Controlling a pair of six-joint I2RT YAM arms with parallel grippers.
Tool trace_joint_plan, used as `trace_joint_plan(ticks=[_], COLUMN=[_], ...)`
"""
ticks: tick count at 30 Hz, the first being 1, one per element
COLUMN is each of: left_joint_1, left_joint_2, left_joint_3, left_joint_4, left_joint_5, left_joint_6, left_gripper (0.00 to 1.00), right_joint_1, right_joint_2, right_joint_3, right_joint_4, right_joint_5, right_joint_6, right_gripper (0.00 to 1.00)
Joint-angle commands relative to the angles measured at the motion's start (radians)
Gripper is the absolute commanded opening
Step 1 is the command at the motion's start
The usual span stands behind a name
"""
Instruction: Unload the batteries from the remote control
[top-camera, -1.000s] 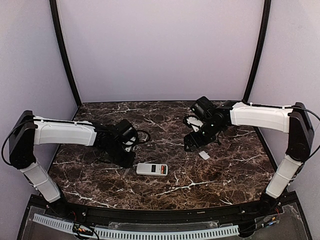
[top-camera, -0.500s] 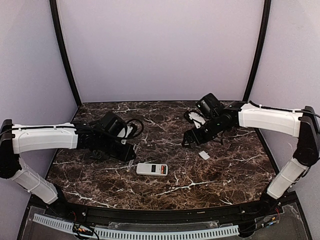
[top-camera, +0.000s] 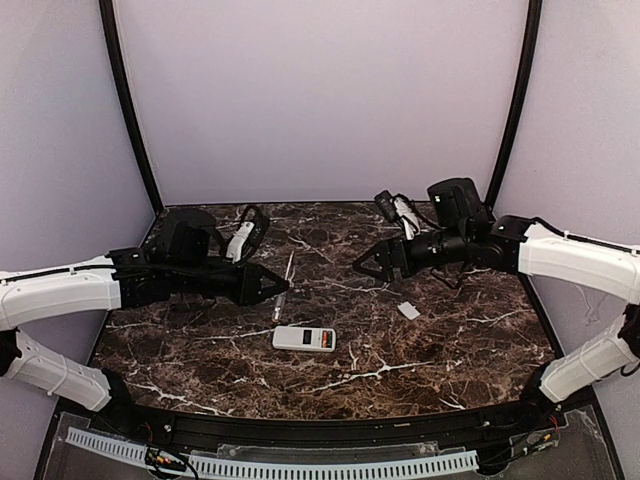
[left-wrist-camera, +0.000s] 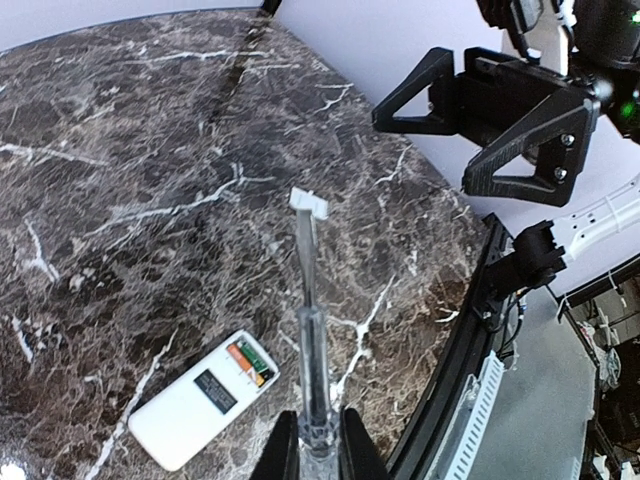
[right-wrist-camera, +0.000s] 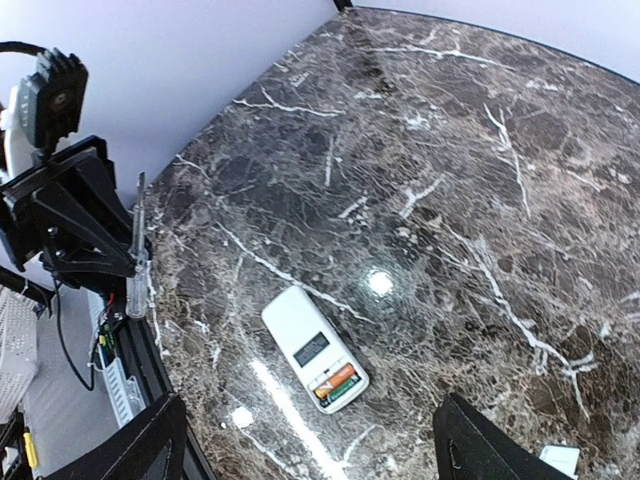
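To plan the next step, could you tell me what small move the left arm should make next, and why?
Probably move the left gripper so the thin tool it grips reaches the open right gripper, to hand it over. The remote control lies with its bay open and both batteries seated, while the tool is held raised, off the remote.

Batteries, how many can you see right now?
2 batteries, side by side in the open compartment at one end of the remote control. None shows loose elsewhere, though some could be hidden.

Glossy marble table (left-wrist-camera: 120, 150); smooth plastic remote control (left-wrist-camera: 190, 410); clear plastic tool (left-wrist-camera: 311, 340).
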Motion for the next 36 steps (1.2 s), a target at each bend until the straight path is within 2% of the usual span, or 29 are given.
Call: trace_joint_plan(ticks=[1,12,23,30,36], left_joint_1=[-0.001,-0.001,0.006,0.011,0.011], left_joint_2=[-0.040,-0.067,0.008,0.099,0.152], left_joint_3=[-0.029,-0.097,-0.105,-0.084,-0.073], left_joint_4=[0.130,0.382,0.716,0.909,1.013], left_joint_5=[0.092,0.218,0.198,0.235,0.241], left_joint_6=[0.005,-0.069,-0.246,-0.341,-0.382], left_gripper=[0.00,0.00,0.00,0.00,0.00], right_joint_1=[0.012,0.042,0.122,0.163,0.177], right_joint_2=[-0.058,-0.103,-0.050,0.045,0.115], right_joint_3=[-0.054,-0.151,-0.215,-0.171,-0.125], right_joint_4=[0.198,0.450,0.804,0.903,0.940], right_joint_5=[-0.110,-0.231,-0.259,-0.279,-0.298], right_joint_6=[0.028,0.085,0.199,0.220,0.247], right_gripper=[0.84,0.85,0.84,0.79,0.67])
